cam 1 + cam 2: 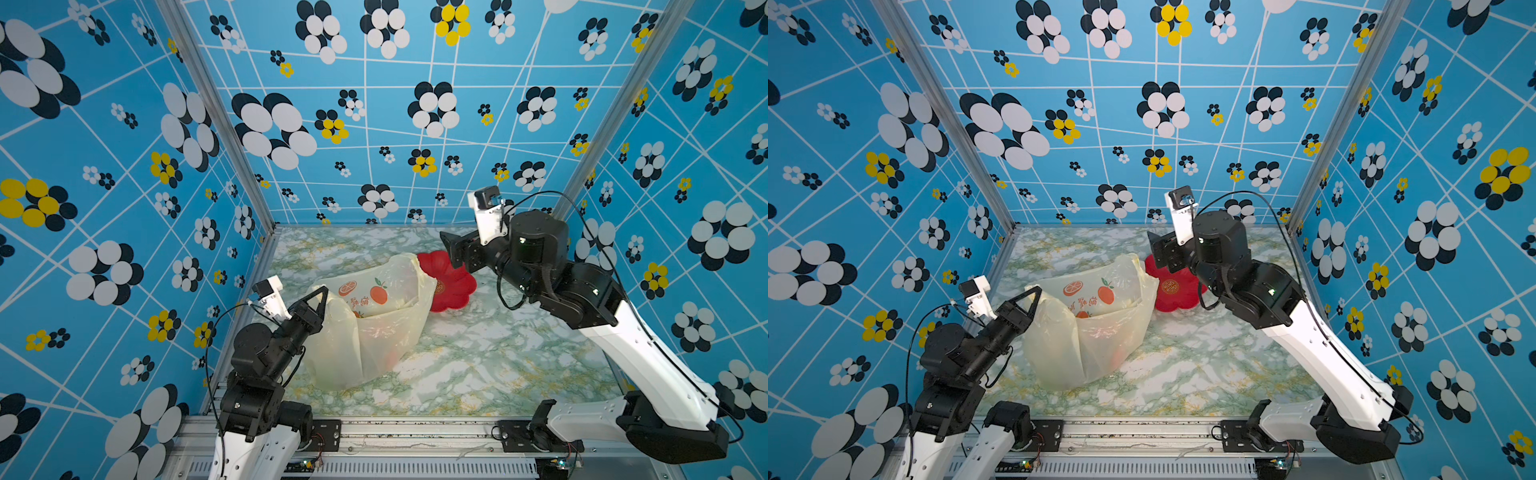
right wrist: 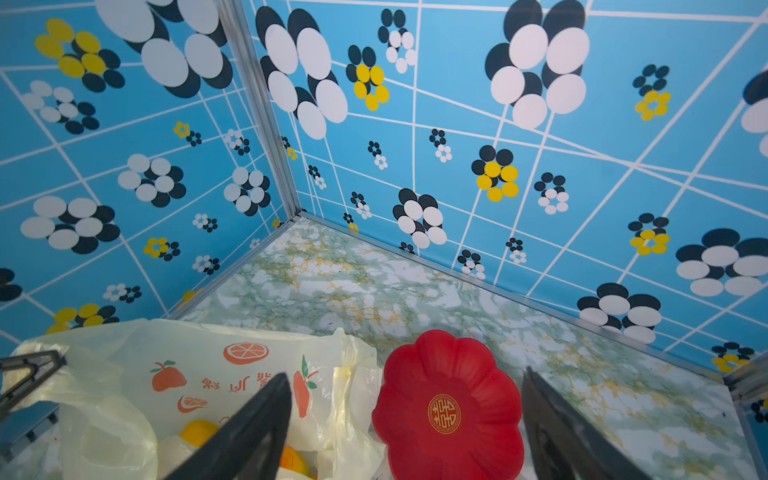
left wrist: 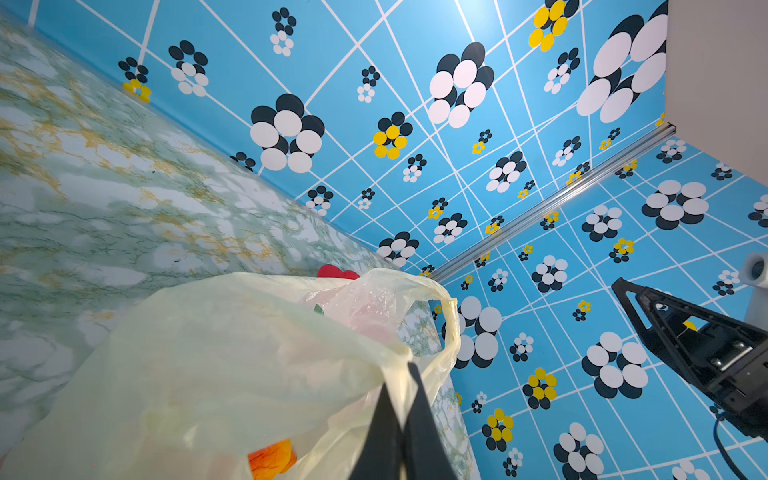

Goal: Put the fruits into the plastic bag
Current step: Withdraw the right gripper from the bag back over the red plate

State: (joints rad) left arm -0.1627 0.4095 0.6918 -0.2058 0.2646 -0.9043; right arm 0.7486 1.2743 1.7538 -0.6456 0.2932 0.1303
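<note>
1. Top views. The plastic bag (image 1: 370, 324) sits slumped, mouth up, on the marbled green-white table (image 1: 478, 365), left of centre. The red flower-shaped plate (image 1: 451, 286) lies just behind and right of it; the bag's rim overlaps the plate's near-left edge. In both top views the plate shows no fruit. Through the bag's film (image 1: 1088, 332) only vague orange and reddish patches show; the fruits cannot be told apart here.
2. Top views, arms. The left gripper (image 1: 319, 296) is clenched on the bag's left rim, pulling it up and outward. The right gripper (image 1: 455, 249) hangs above the plate's far edge, jaws spread, grasping nothing; its body hides part of the plate.
3. Left wrist. Clamped fingers (image 3: 419, 415) pinch a fold of the bag (image 3: 232, 357). A loop handle (image 3: 449, 316) stands up past them. An orange piece (image 3: 272, 459) shows through the film; a sliver of the plate (image 3: 336, 272) peeks over the bag. The right gripper (image 3: 623, 291) is visible beyond.
4. Right wrist. Two parted fingers (image 2: 257, 419) frame the bare plate (image 2: 446, 405). Beside it the bag (image 2: 232, 374) gapes, with a yellow lemon (image 2: 198, 432) and an orange fruit (image 2: 294, 460) inside.
</note>
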